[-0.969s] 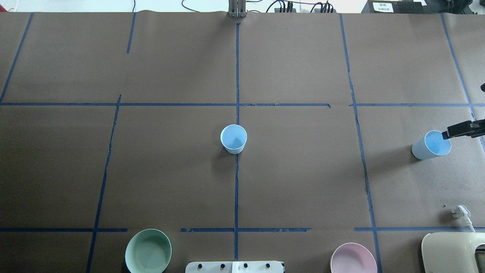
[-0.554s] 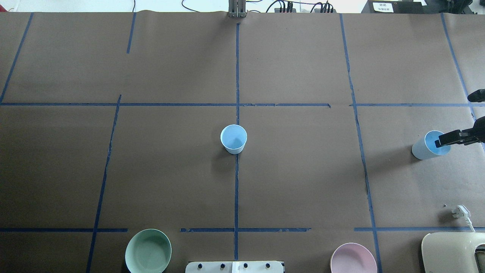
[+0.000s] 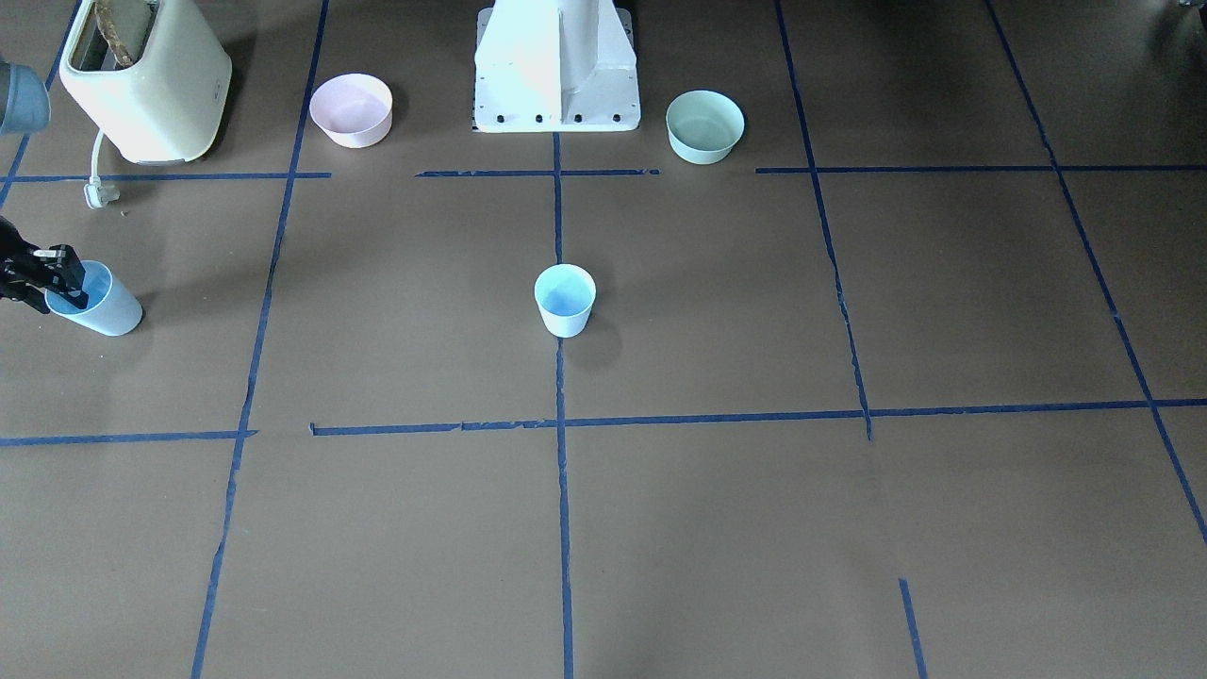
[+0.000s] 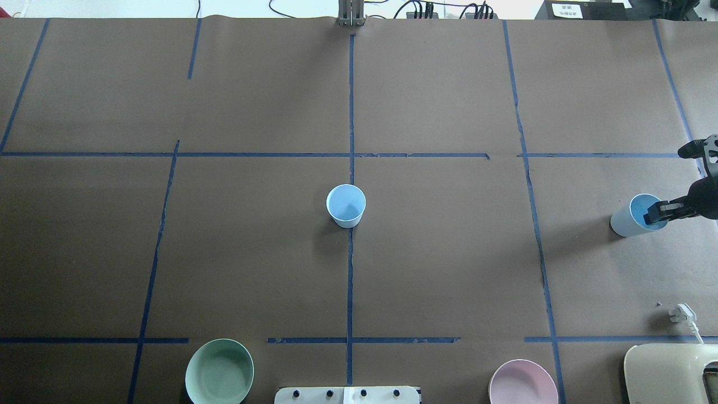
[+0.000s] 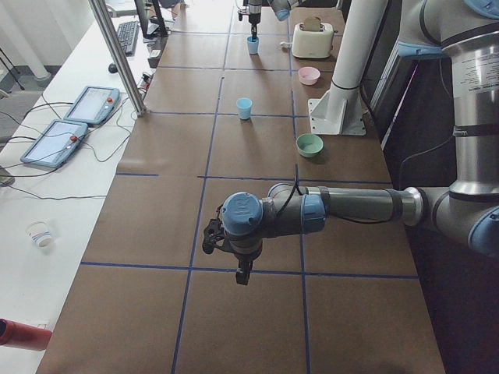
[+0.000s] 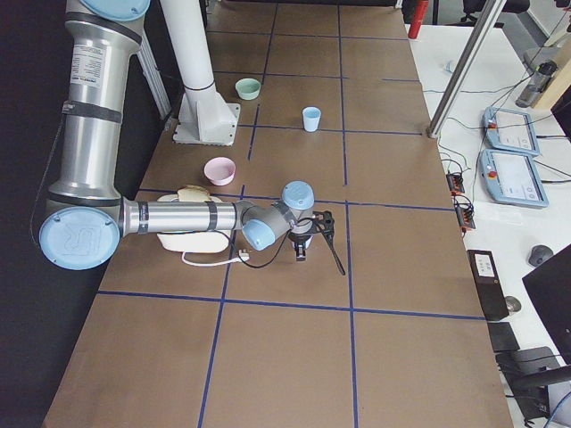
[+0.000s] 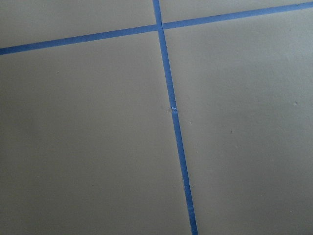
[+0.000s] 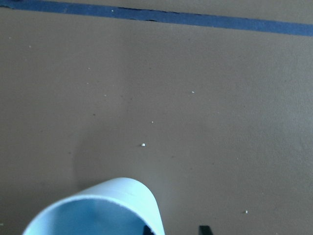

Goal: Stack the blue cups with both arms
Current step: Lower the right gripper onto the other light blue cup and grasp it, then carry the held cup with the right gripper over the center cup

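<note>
One blue cup (image 4: pixel 346 205) stands upright at the table's centre, also in the front view (image 3: pixel 565 299). The second blue cup (image 4: pixel 628 220) stands near the right edge, also in the front view (image 3: pixel 104 306) and at the bottom of the right wrist view (image 8: pixel 98 210). My right gripper (image 4: pixel 653 216) is at this cup's rim, half open and closing. One fingertip is inside the cup and the other outside its wall, with a gap showing. My left gripper (image 5: pixel 234 261) hovers over bare table far from both cups. I cannot tell if it is open or shut.
A mint-green bowl (image 4: pixel 219 371) and a pink bowl (image 4: pixel 523 382) sit at the near edge, either side of the white pedestal base (image 4: pixel 348 395). A cream toaster (image 4: pixel 670 373) and its white plug (image 4: pixel 682 313) lie near the right cup. Blue tape lines cross the brown paper.
My right gripper has come further in over the right cup and lowered, so one finger now sits inside its mouth. Both cups have stayed in place.
</note>
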